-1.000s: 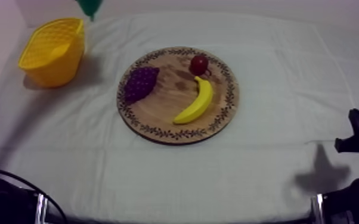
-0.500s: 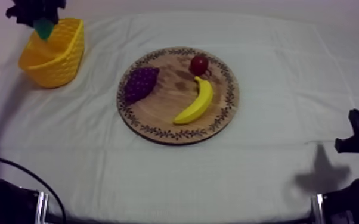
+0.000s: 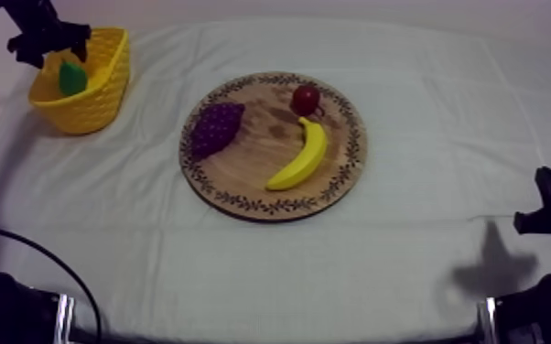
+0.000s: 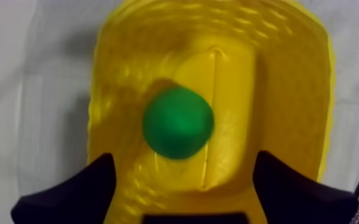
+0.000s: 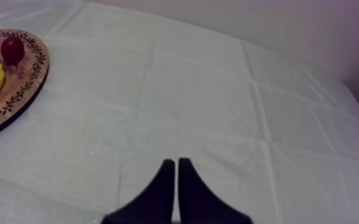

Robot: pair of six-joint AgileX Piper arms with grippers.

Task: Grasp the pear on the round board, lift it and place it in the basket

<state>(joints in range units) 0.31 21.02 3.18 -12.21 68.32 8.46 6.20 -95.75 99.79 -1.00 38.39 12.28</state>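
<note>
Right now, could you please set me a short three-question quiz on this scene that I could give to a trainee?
1. True or false: the pear lies inside the yellow basket.
2. How many toy fruits lie on the round wooden board? A: two. B: three. C: four.
3. Fill the gap: the left gripper, over the basket with nothing between its fingers, is ____.

Key
1. True.
2. B: the bunch of grapes, the banana and the small red fruit.
3. Open.
</note>
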